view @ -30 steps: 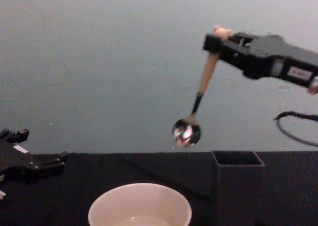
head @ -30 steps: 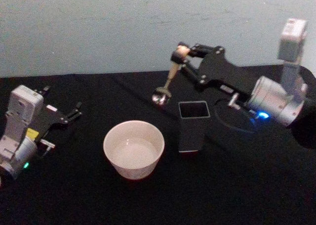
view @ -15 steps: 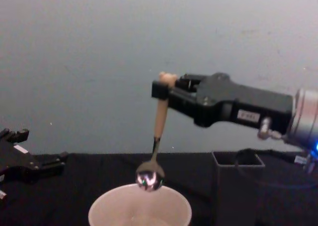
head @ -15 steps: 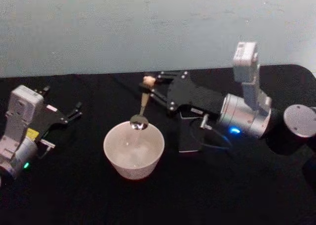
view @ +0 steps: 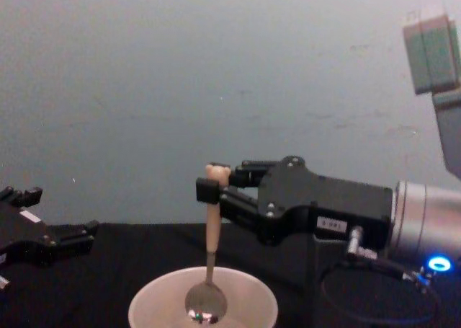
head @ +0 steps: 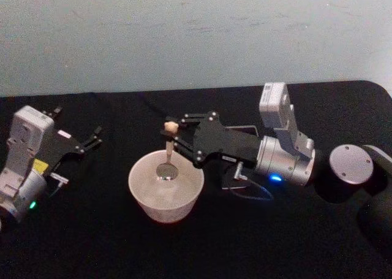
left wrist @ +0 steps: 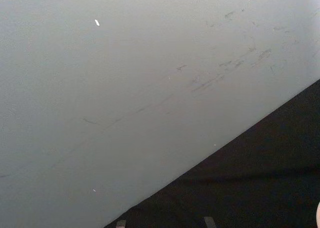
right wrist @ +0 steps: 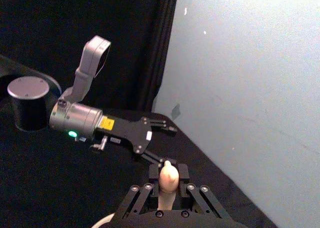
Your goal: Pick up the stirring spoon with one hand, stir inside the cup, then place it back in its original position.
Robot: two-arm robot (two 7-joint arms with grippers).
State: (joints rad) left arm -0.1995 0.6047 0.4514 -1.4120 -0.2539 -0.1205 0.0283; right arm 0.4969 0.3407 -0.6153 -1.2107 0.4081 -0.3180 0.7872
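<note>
Gripping the pale handle just under the bear head, the right hand (head: 173, 139) is closed on the stirring spoon (head: 166, 159), which is held nearly upright. The spoon's metal bowl is seen inside the cup (head: 147, 199), below the rim and near the middle. The cup is set on the black counter (head: 92, 242), just beside the right arm. The left hand (head: 93, 137) is parked well apart at the counter's left side, its fingers spread.

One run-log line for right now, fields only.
step: stir | right gripper: shut on stirring spoon, near handle top | spoon: upright, bowl inside cup | left gripper: open, parked far left
</note>
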